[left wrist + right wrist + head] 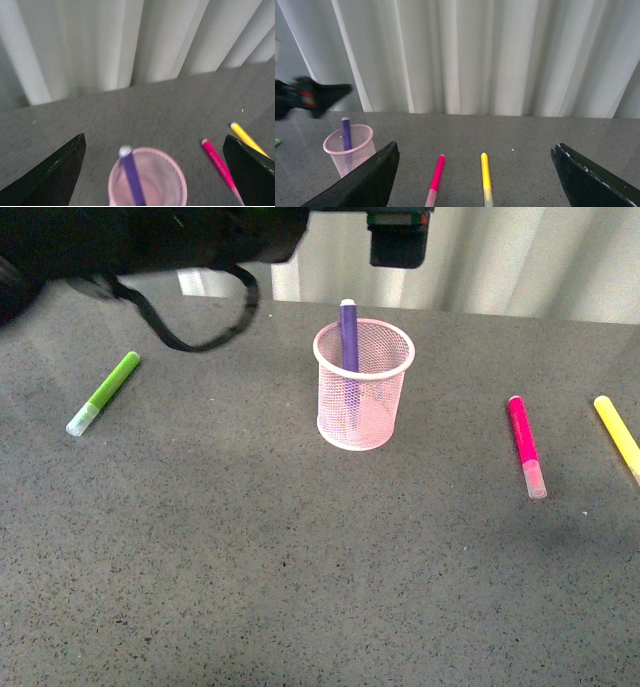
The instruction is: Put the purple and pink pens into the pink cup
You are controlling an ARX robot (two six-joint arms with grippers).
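Note:
The pink cup (362, 412) stands upright at the table's middle with the purple pen (348, 332) standing inside it, its top above the rim. The pink pen (524, 445) lies flat on the table to the right of the cup. My left gripper (398, 247) is open and empty, raised above and in front of the cup. Its wrist view shows the cup (180, 178) and the purple pen (131, 176) between the spread fingers (56, 171), with the pink pen (217, 161) beside them. My right gripper (475, 145) is open and empty, back from the pink pen (436, 174). It is out of the front view.
A yellow marker (618, 437) lies right of the pink pen, near the table's right edge. A lime-green marker (103, 393) lies at the left. A black cable (200, 337) hangs from the left arm. White curtains (468, 56) hang behind the table's far edge.

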